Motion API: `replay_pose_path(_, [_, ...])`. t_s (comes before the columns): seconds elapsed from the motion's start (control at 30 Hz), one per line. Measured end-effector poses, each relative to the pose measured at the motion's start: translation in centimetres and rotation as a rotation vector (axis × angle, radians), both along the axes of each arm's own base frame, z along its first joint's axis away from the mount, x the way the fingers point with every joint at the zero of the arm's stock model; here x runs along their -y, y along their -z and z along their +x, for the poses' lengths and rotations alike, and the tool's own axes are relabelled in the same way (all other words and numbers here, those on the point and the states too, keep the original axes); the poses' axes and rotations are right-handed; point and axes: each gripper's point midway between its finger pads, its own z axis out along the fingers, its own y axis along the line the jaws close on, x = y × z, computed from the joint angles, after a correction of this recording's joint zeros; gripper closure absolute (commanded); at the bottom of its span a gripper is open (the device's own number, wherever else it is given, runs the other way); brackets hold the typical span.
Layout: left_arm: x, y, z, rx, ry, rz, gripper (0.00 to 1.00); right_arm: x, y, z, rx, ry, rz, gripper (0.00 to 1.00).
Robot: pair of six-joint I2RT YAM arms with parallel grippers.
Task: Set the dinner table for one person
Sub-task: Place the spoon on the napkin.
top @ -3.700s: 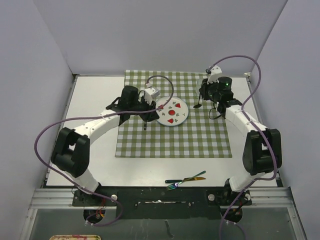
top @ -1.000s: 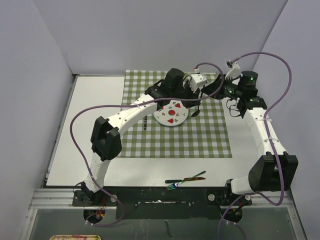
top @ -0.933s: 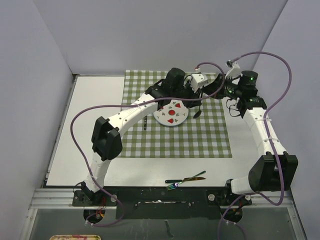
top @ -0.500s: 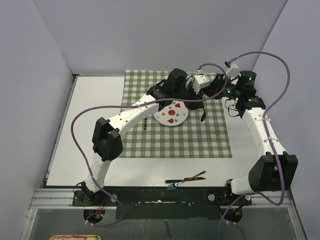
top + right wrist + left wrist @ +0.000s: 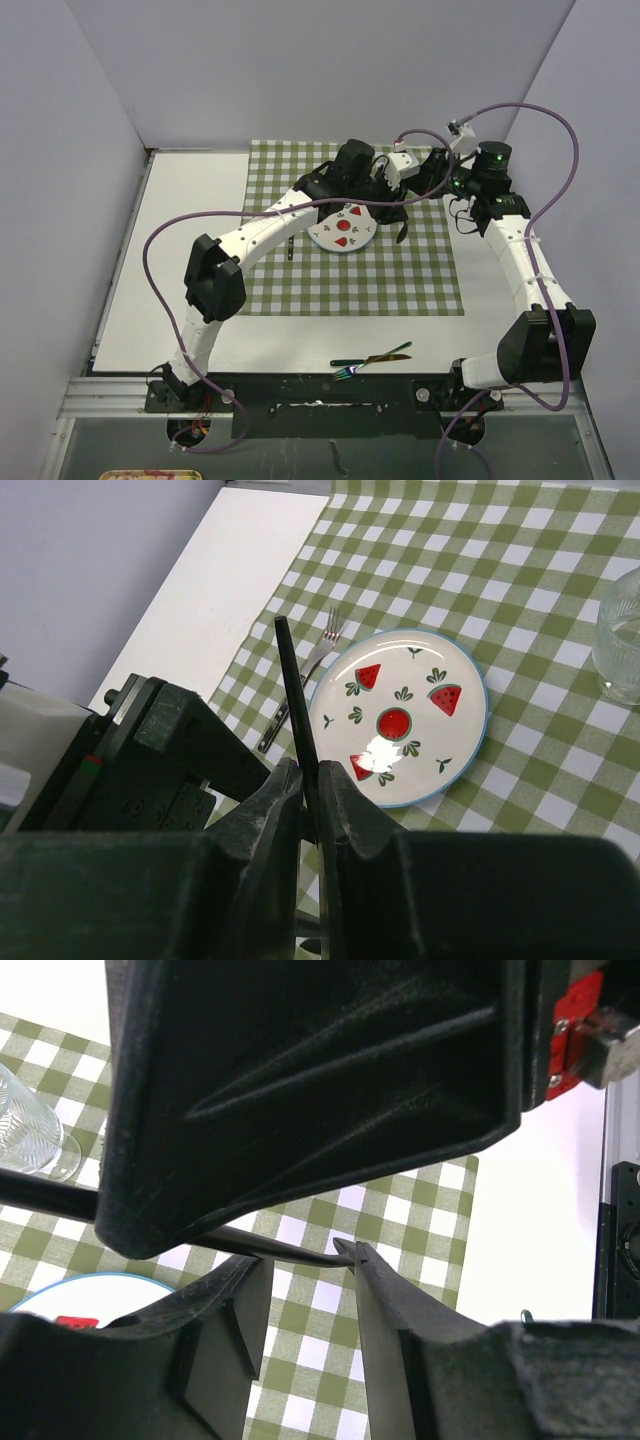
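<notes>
The top view looks steeply down from high beyond the 6 o'clock edge of the worktop (image 5: 190, 200), far enough back to hold all of it. Each wrist view sits close behind its own jaws. The right one faces 9 o'clock across the checked cloth (image 5: 520, 540). All three views share the plate (image 5: 430, 760), and both wrist views share the black utensil (image 5: 294, 690).
</notes>
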Motion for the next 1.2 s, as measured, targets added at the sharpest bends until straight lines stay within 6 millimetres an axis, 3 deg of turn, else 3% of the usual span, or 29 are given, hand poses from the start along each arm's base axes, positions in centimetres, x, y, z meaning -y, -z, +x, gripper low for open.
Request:
replay_pose_path(0.17, [0.0, -0.1, -0.2, -0.011, 0.004, -0.005, 0.61, -0.1, 0.0, 0.0, 0.000, -0.003, 0.001, 1.00])
replay_pose_path(0.33, [0.0, -0.1, -0.3, -0.022, 0.007, -0.006, 0.52, -0.1, 0.0, -0.1, 0.000, -0.004, 0.001, 1.00])
replay_pose_path(0.83, [-0.5, -0.2, 1.0, -0.040, -0.084, 0.003, 0.53, -0.5, 0.5, -0.3, -0.011, -0.016, 0.006, 1.00])
replay_pose_path(1.0, [-0.7, 0.0, 1.6, -0.022, -0.118, 0.015, 0.70, -0.7, 0.7, -0.4, -0.017, -0.018, 0.012, 1.00])
replay_pose_path(1.1, [-0.9, 0.0, 2.0, -0.005, -0.129, 0.023, 0.97, -0.7, 0.6, -0.6, -0.019, -0.022, 0.017, 1.00])
replay_pose_path(1.2, [-1.6, 0.2, 3.2, 0.019, -0.173, 0.040, 1.00, -0.7, 0.5, -0.8, -0.023, -0.027, 0.022, 1.00])
